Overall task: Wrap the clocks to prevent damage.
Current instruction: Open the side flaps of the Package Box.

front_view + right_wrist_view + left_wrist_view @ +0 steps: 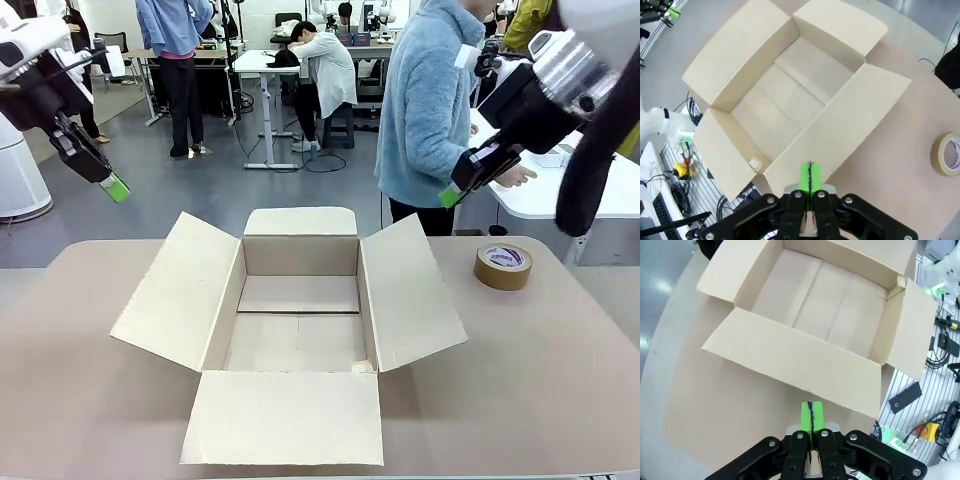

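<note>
Our left gripper [115,188] and right gripper [450,196] hover clenched on nothing, raised either side of the open, bare carton [300,256]. Where the clocks are we cannot tell. Best we move in and down to the carton's side flaps.

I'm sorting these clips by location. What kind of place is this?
Probably a robotics lab or workshop: white worktables stand across an open floor behind a person, cables lie beside the robot's table, and an open cardboard carton and tape roll sit on it.
</note>
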